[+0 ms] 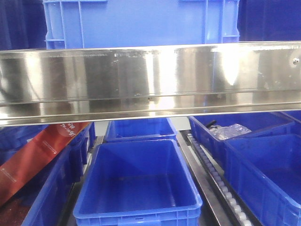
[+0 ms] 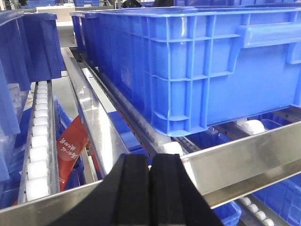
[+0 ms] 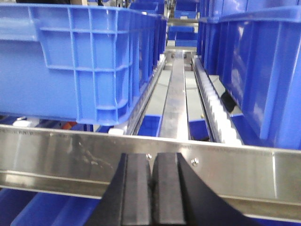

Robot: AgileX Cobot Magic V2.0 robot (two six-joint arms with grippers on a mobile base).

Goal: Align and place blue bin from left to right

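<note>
The blue bin [image 1: 141,21] is a tall ribbed crate standing on the upper roller shelf behind the steel rail. In the left wrist view the blue bin [image 2: 211,61] shows its left front corner up close; in the right wrist view the blue bin [image 3: 70,61] shows its right front corner. My left gripper [image 2: 150,162] is shut with nothing in it, in front of the rail and below the bin's corner. My right gripper [image 3: 152,162] is also shut and empty, just in front of the rail, right of the bin's corner.
A steel front rail [image 1: 150,77] crosses the shelf. White roller tracks [image 2: 37,141] run back beside the bin. Another tall blue crate [image 3: 254,66] stands to the right. Below are shallow blue tubs [image 1: 138,183], one with a red packet [image 1: 37,155].
</note>
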